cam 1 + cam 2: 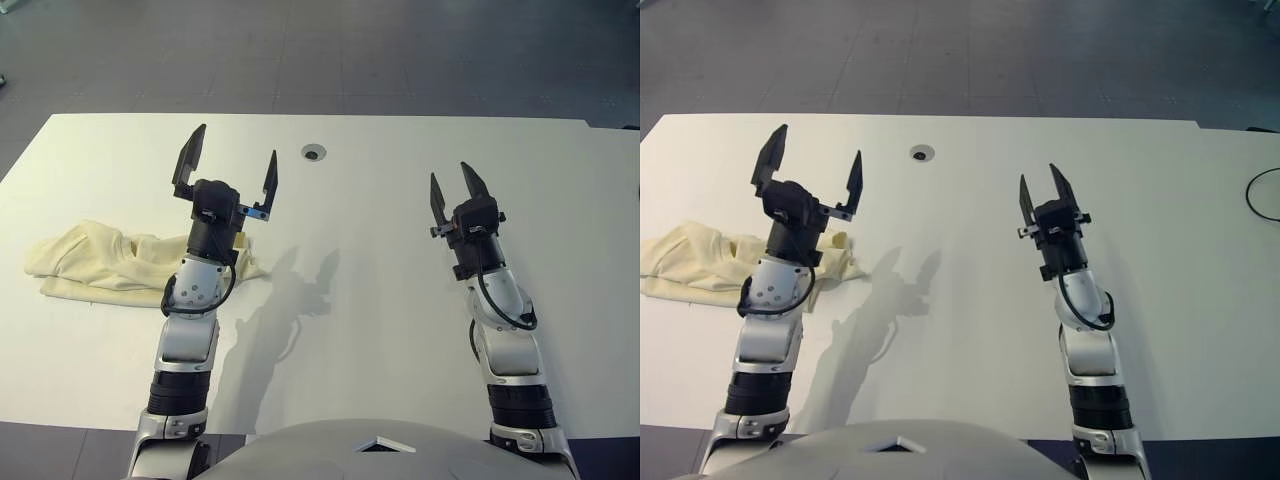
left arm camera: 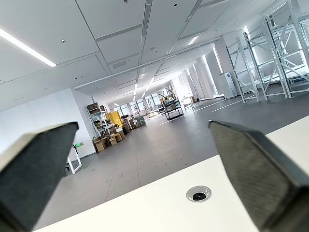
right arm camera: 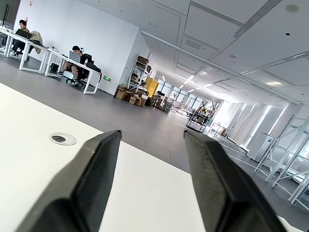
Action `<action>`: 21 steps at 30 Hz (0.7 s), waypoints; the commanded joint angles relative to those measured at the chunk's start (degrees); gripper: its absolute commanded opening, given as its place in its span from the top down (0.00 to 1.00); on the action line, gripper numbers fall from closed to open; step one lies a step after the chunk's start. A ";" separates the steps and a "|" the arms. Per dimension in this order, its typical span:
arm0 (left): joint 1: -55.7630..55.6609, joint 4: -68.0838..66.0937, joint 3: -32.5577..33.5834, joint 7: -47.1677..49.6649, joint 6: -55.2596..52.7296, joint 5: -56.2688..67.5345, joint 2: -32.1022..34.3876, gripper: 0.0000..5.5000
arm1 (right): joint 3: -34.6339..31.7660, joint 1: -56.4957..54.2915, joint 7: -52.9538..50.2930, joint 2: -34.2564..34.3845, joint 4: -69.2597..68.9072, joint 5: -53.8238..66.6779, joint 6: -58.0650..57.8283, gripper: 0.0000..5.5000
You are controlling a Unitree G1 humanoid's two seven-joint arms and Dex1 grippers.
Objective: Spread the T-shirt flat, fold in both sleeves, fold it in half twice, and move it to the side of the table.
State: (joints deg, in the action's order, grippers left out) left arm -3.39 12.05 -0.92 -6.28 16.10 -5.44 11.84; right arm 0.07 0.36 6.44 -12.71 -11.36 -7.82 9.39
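A cream T-shirt (image 1: 95, 262) lies crumpled in a heap on the left side of the white table (image 1: 380, 330), partly hidden behind my left arm. My left gripper (image 1: 228, 167) is raised above the table just right of the heap, pointing up and away, wide open and holding nothing. My right gripper (image 1: 454, 194) is raised over the right half of the table, far from the shirt, open with a narrower gap and nothing between its fingers (image 3: 96, 174).
A round cable hole (image 1: 314, 152) sits in the table near its far edge, between the arms. A black cable (image 1: 1262, 195) loops at the table's right edge. Dark floor lies beyond the far edge.
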 commanded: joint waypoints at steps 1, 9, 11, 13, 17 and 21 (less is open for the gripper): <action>-0.41 0.21 -0.13 -0.17 -0.49 -0.28 -0.15 0.02 | -0.32 -0.10 0.20 -0.52 -0.37 -0.14 0.06 0.45; -0.59 -0.33 -0.15 -0.11 -0.23 -0.29 -0.15 0.02 | -0.18 -0.22 0.02 -0.61 0.10 -0.20 0.41 0.24; -0.61 -0.51 -0.09 -0.10 -0.11 -0.28 -0.11 0.02 | -0.09 -0.38 -0.02 -0.59 0.36 -0.28 0.51 0.18; -0.63 -0.65 -0.05 -0.11 -0.02 -0.25 -0.08 0.02 | -0.03 -0.48 -0.08 -0.55 0.52 -0.36 0.59 0.14; -0.44 -0.26 0.08 -0.12 -0.17 -0.20 0.00 0.02 | 0.05 -0.57 -0.04 -0.51 0.42 -0.36 0.54 0.04; -0.11 0.27 0.12 -0.18 -0.33 -0.14 0.05 0.02 | 0.07 -0.34 0.02 -0.50 -0.05 -0.31 0.38 0.02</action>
State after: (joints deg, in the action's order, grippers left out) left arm -3.39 12.00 -1.06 -6.32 16.07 -5.44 11.85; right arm 0.14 0.35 6.43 -13.10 -11.14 -7.84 9.87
